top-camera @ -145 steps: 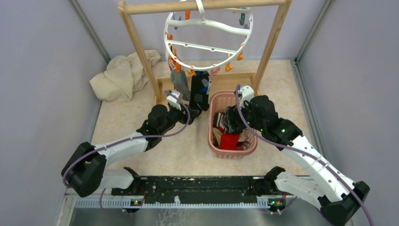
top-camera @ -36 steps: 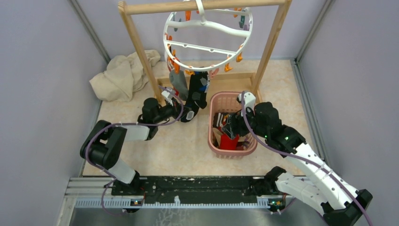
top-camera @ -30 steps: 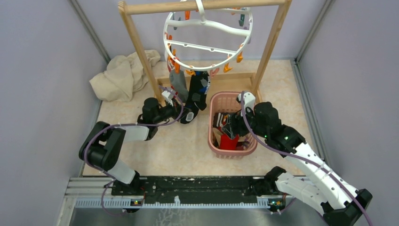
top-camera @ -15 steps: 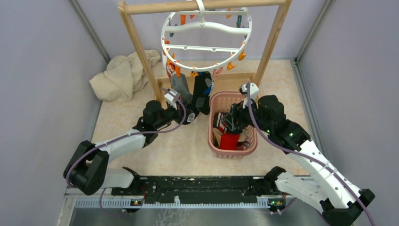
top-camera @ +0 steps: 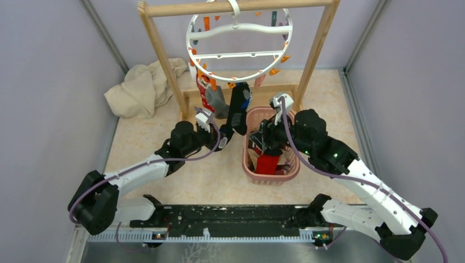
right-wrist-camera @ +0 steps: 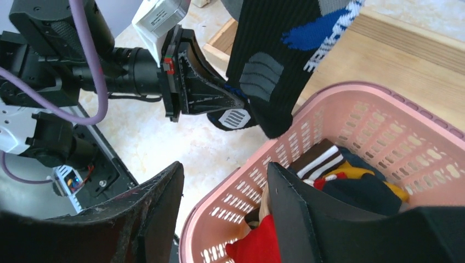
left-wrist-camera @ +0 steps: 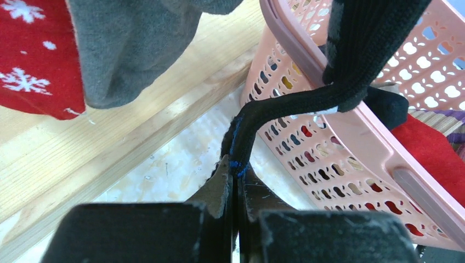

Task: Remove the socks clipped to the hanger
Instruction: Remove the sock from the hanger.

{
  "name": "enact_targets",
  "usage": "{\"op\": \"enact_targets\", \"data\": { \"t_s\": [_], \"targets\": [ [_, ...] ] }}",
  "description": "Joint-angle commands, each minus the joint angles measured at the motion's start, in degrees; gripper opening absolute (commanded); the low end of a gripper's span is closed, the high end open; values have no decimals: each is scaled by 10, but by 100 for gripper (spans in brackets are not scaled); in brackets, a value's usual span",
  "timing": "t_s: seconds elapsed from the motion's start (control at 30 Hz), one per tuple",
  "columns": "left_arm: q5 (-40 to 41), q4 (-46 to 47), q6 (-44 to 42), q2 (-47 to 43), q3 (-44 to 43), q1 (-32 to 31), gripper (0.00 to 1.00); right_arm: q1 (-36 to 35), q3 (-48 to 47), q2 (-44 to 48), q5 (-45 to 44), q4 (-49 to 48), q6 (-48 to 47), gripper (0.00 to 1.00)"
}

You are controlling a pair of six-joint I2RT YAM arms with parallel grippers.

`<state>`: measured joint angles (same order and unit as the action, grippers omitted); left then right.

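The white ring hanger [top-camera: 239, 48] hangs from the wooden rack's top bar. A red patterned sock [top-camera: 203, 94], a grey sock [top-camera: 219, 104] and a black sock [top-camera: 239, 109] dangle from its clips. My left gripper [left-wrist-camera: 236, 171] is shut on the toe end of the black sock [left-wrist-camera: 334, 93], drawing it taut beside the pink basket [left-wrist-camera: 356, 145]. In the top view the left gripper [top-camera: 218, 140] sits just left of the basket. My right gripper [right-wrist-camera: 225, 167] is open over the basket's near-left rim [right-wrist-camera: 351, 96], holding nothing. In its view the black sock [right-wrist-camera: 274, 60] hangs ahead.
The wooden rack frame [top-camera: 159, 55] straddles the back of the floor, with its base rail [left-wrist-camera: 109, 159] behind the socks. A beige cloth heap [top-camera: 143, 87] lies at the back left. The basket [top-camera: 272, 179] holds several socks, one of them red [right-wrist-camera: 257, 244]. Grey walls close both sides.
The left gripper has shut on the black sock's toe, and the hanger has swung and turned. The right gripper's jaws have narrowed a little above the basket.
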<state>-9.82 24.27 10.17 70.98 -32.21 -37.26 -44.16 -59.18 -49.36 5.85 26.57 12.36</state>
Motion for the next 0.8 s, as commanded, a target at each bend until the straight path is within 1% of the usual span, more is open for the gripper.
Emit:
{"op": "enact_targets", "data": {
  "t_s": [0.0,0.03,0.17,0.27,0.5,0.77],
  "targets": [
    [19,-10,-9,-21,-19,-12,0,-32,-43,-17,-64,-57,-27,58],
    [21,-15,-10,-24,-22,-14,0,-40,-46,-21,-91,-65,-31,58],
    [27,-31,-12,-34,-32,-18,0,-55,-48,-33,-147,-118,-51,58],
    [29,-40,-13,-46,-38,-21,0,-59,-41,-37,-171,-169,-70,57],
    [32,-60,-16,-56,-55,-32,0,-59,-10,-46,-163,-297,-111,58],
    [30,-78,-15,-70,-67,-43,0,-59,-14,-76,-122,-361,-118,60]
  ]
}}
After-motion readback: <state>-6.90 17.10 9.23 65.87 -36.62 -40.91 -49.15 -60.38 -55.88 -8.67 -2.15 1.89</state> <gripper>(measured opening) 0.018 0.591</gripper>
